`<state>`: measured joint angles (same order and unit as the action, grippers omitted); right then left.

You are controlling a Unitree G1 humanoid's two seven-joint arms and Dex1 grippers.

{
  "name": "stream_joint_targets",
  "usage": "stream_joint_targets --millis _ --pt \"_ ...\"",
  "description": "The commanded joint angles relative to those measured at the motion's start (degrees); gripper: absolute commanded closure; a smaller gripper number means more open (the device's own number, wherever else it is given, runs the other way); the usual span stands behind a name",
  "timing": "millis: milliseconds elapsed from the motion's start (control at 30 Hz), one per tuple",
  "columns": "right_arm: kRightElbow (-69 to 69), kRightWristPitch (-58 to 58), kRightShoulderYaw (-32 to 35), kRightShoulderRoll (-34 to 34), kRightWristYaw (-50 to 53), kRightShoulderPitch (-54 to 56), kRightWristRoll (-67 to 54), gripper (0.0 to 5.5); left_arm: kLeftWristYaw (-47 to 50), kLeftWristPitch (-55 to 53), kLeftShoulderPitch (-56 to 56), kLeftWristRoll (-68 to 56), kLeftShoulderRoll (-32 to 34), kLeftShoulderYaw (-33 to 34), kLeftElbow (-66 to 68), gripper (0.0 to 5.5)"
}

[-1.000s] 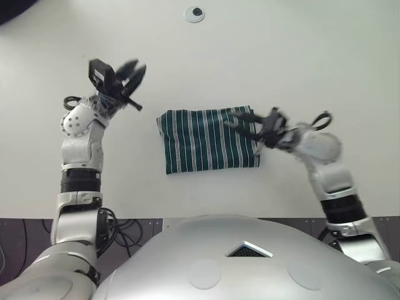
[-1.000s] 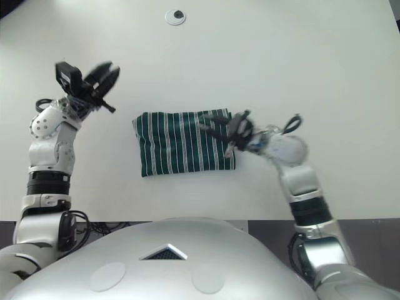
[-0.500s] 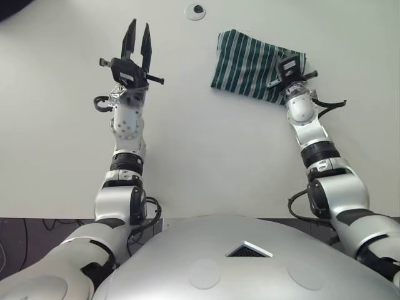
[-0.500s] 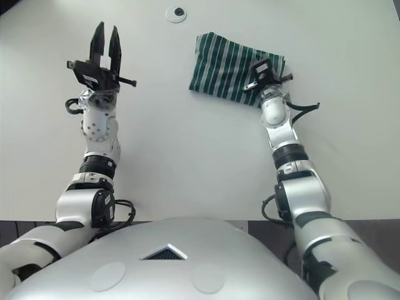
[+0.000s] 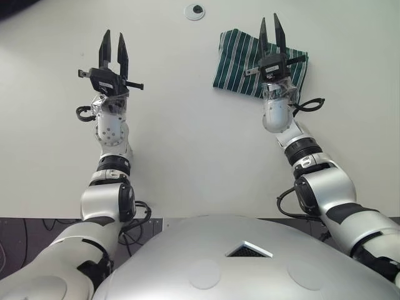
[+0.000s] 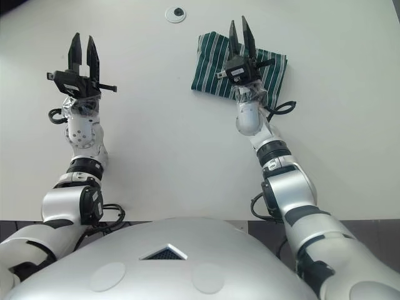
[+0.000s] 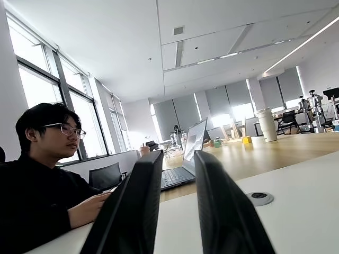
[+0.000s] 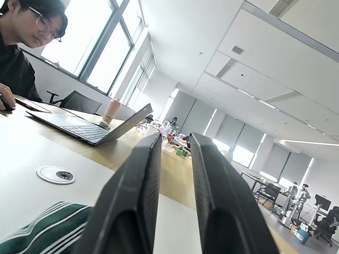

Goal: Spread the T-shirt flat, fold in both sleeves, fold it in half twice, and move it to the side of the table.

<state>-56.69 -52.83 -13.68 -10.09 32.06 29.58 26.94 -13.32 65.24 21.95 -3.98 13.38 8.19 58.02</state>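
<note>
**Folded T-shirt at far right of table; both grippers up, nothing held**

T-shirt (image 5: 235,57): dark green with thin white stripes, folded into a compact, roughly rectangular packet. It lies on the white table (image 5: 200,137) on the far side, right of centre and slightly skewed to the table edges. Its near-left corner points toward the middle of the table. A round cable grommet (image 5: 194,12) is set in the tabletop just to the left of the packet and a little farther back, not touching it.

Right gripper (image 5: 269,24): arm stretched forward, gripper seen in front of the packet's right half. The two fingers (image 8: 218,201) stand parallel with a narrow gap between them and no cloth in the gap. They point up and away over the table rather than down at the cloth. In the right wrist view a striped fold shows low beside the fingers. Whether the wrist rests on the fabric, I cannot tell.

Left gripper (image 5: 113,39): arm also stretched forward, well to the left of the T-shirt, over bare table. Its fingers (image 7: 132,211) are likewise slightly parted and hold nothing.

Background, wrist views: an opened laptop (image 7: 183,161) sits on a wooden desk beyond the table.
</note>
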Motion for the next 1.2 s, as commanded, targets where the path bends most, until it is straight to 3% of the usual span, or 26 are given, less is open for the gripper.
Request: stream_joint_targets --millis 33,467,867,1200 --pt "-0.39 -2.81 0.54 -2.66 -0.41 -1.15 0.43 4.56 -1.16 -1.25 1.61 -1.30 -2.14 -0.15 0.86 4.50" --pt "-5.27 -4.79 2.89 -5.18 0.75 -1.42 0.12 4.56 1.13 -4.89 7.98 2.46 -5.55 -1.46 9.22 4.50" --pt "2.13 -7.84 2.89 -5.91 -2.28 -7.58 0.03 4.56 -1.37 -1.33 -1.30 0.66 -6.03 -2.19 -1.34 4.50" --pt "-1.94 -5.29 2.81 -3.59 -3.65 -2.62 0.11 4.56 -0.09 -3.67 3.66 1.34 -4.23 -1.12 4.03 4.50"
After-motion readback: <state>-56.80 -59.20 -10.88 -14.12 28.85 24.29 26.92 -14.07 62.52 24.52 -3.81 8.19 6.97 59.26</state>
